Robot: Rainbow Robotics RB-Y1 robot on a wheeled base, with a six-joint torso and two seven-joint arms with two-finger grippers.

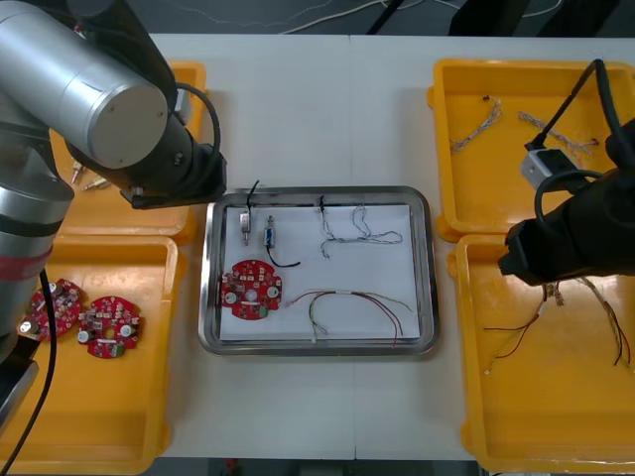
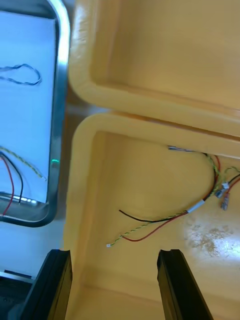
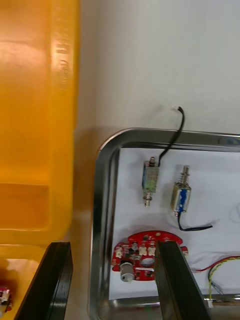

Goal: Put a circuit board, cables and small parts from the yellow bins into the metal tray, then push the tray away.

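Nearest, by the tabletop's near edge, spare circuit boards (image 1: 109,327) lie in the near left yellow bin (image 1: 99,426) and red and yellow cables (image 2: 165,220) in the near right bin (image 2: 80,200). The right claw (image 2: 116,255) hangs open over that bin's inner wall. The left claw (image 3: 111,245) hangs open over the left rim of the metal tray (image 1: 206,297). The tray sits mid-tabletop, holding a circuit board (image 1: 250,291), cables and two small metal parts (image 3: 150,180), so the push looks next. An off-centre shove could swing the tray into a bin. Farther off, the left wrist view shows a black cable (image 3: 172,135) crossing the far rim onto the tabletop, where it may snag. The front view adds the tray's gaps to the bins on both sides.
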